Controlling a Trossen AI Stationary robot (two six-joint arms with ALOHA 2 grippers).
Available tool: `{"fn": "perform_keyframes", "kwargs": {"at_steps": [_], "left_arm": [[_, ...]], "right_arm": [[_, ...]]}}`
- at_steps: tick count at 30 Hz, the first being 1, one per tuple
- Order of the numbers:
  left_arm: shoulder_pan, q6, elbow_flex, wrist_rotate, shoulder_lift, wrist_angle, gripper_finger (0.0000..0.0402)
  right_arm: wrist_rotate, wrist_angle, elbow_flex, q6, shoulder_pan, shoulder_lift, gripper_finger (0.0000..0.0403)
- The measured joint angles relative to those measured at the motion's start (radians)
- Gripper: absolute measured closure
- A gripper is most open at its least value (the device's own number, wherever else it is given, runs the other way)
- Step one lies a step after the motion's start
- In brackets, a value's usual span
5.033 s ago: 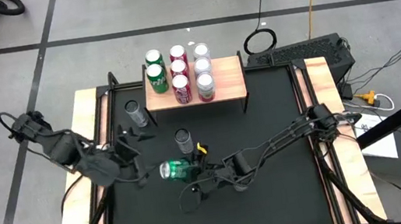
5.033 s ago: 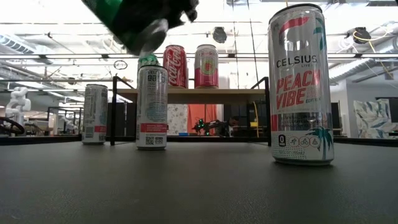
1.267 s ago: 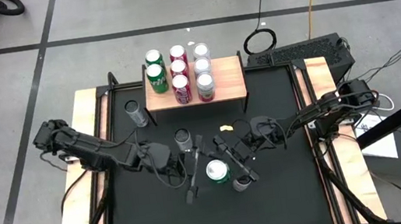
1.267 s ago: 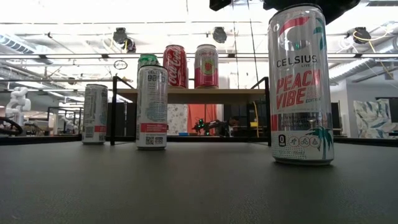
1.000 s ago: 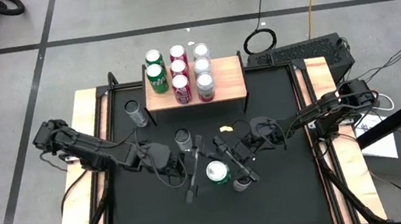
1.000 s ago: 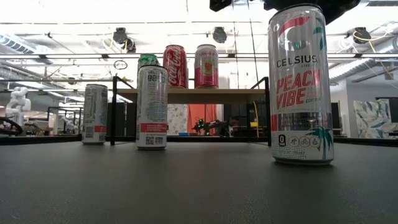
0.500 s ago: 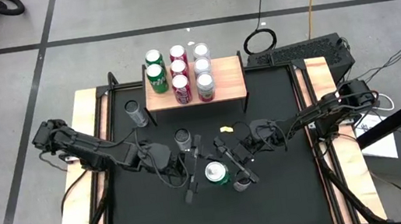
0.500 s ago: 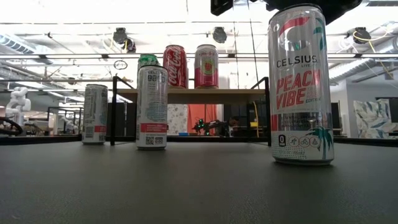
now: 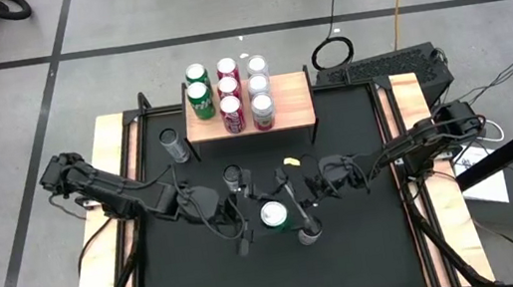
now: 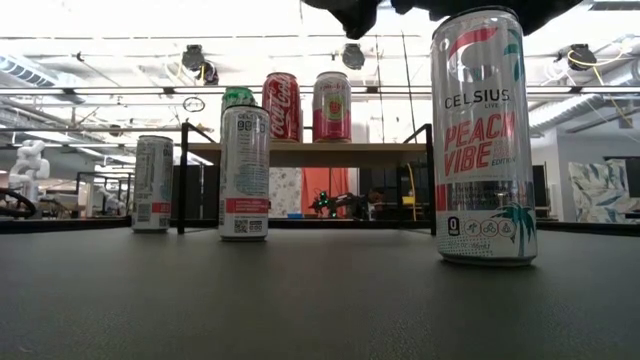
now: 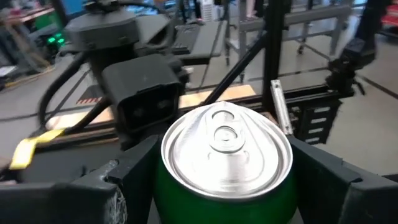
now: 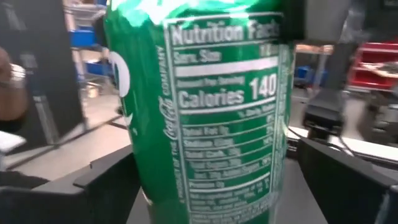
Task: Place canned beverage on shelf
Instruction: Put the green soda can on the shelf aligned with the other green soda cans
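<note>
The green can (image 9: 274, 214), tipped on its side and gripped by the right gripper five seconds ago, now stands upright mid-mat, having crept toward 12 o'clock. The right gripper (image 9: 291, 209) opens wider around it.

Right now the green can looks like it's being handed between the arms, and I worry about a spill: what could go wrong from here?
1. The left gripper is shut on the green can; the right gripper flanks it, open, and could knock it loose.
2. Two slim cans stand close by; either arm could topple one.
3. The shelf already holds eight cans, leaving only its bare right side.
</note>
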Motion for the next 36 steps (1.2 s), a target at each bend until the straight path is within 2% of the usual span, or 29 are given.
{"fn": "perform_keyframes", "kwargs": {"at_steps": [5,13,19,27,32,36], "left_arm": [[0.000,-0.031,-0.001,-0.065,-0.012,0.016,0.0114],[-0.004,-0.045,0.001,-0.134,-0.014,0.024,0.0115],[-0.004,-0.064,0.001,-0.203,-0.014,0.017,0.0115],[-0.005,-0.041,0.001,-0.227,-0.014,0.010,0.0114],[-0.004,-0.034,0.003,-0.219,-0.016,-0.030,0.0079],[-0.029,-0.050,0.003,-0.215,-0.069,-0.154,0.0036]], "right_arm": [[0.122,-0.002,0.000,-0.044,0.021,0.000,0.0012],[0.198,-0.008,0.016,-0.082,0.033,0.001,0.0016],[0.231,-0.002,0.025,-0.099,0.033,0.001,0.0064],[0.263,-0.004,0.025,-0.088,0.034,0.002,0.0136],[0.266,-0.010,0.025,-0.066,0.034,0.003,0.0135],[0.269,-0.013,0.024,-0.036,0.033,0.004,0.0124]]}}
